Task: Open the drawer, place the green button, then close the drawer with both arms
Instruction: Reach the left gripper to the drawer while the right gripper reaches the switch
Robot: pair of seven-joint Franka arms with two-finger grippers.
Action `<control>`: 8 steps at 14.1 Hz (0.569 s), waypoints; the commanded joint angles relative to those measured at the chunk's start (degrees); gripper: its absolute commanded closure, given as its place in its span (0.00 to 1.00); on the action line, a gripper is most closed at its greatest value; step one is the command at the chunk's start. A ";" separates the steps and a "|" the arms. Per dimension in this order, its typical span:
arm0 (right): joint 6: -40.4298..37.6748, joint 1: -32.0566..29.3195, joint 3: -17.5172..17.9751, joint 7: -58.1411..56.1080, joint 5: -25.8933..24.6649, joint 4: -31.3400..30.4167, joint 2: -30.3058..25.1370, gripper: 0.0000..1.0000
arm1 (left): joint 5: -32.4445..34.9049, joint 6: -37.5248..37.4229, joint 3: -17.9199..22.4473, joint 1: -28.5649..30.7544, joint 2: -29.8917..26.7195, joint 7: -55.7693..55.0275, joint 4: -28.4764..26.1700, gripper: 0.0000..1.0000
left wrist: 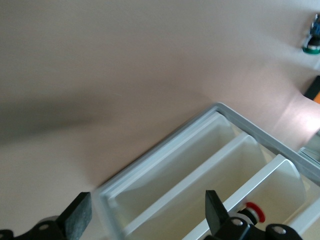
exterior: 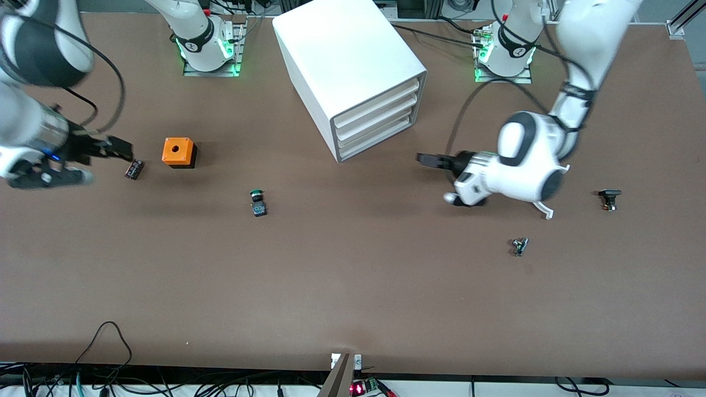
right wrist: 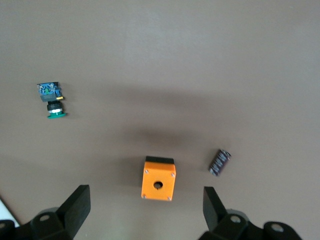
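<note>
All four drawers of the cabinet sit flush; the lowest, the drawer, is not yet opened. Cabinet front faces roughly 4 o'clock in the front view, toward the left arm's end of the counter, which suits that arm for the pull.

Left tool: jaws spread wide, empty, held clear of the counter and slanting down just beside the drawer fronts and pointing at about 9 o'clock toward them. The left wrist view sees the stacked fronts at a slant, with the fingers framing the lower edge. Judged: lined up for an approach to the bottom front, no contact yet.

Right tool: also wide open, empty, over the counter at the right arm's end, pointing almost straight down, close to a small dark ribbed part. Forearm is near horizontal.

The button lies on its side on open counter, green cap at 12 o'clock, at about 7 o'clock from the cabinet and nearer the front camera. The orange cube stands between it and the right tool. Judged: right arm is moving for the pick.
</note>
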 commanded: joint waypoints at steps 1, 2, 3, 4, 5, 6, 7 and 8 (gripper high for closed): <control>0.15 1.86 0.22 -0.05 2.70 2.52 3.66 0.00 | -5.80 3.82 -0.82 -3.69 1.64 1.24 -2.02 0.00; 1.36 3.44 0.31 0.13 3.67 2.44 4.88 0.00 | -6.68 5.14 -0.99 -4.57 1.91 1.24 -3.33 0.00; 2.77 5.46 0.31 1.26 3.59 2.35 5.94 0.00 | -7.82 6.02 -2.04 -5.02 2.34 1.24 -4.39 0.00; 3.74 7.30 0.31 3.97 3.59 2.35 7.52 0.00 | -8.53 6.90 -3.09 -5.11 2.70 1.33 -5.27 0.00; 4.62 8.80 0.31 6.95 3.42 2.35 9.19 0.00 | -8.80 8.65 -3.89 -5.11 2.79 1.33 -6.24 0.00; 6.89 10.30 0.31 8.11 3.42 2.00 11.03 0.00 | -8.80 9.71 -4.94 -5.11 2.87 1.25 -6.86 0.00; 8.65 11.53 0.31 8.13 3.59 1.74 12.62 0.00 | -8.80 9.90 -5.12 -5.20 3.05 1.24 -6.86 0.00; 10.06 12.32 0.48 8.13 3.59 1.56 14.11 0.00 | -8.80 9.90 -5.65 -5.20 3.31 1.24 -6.95 0.01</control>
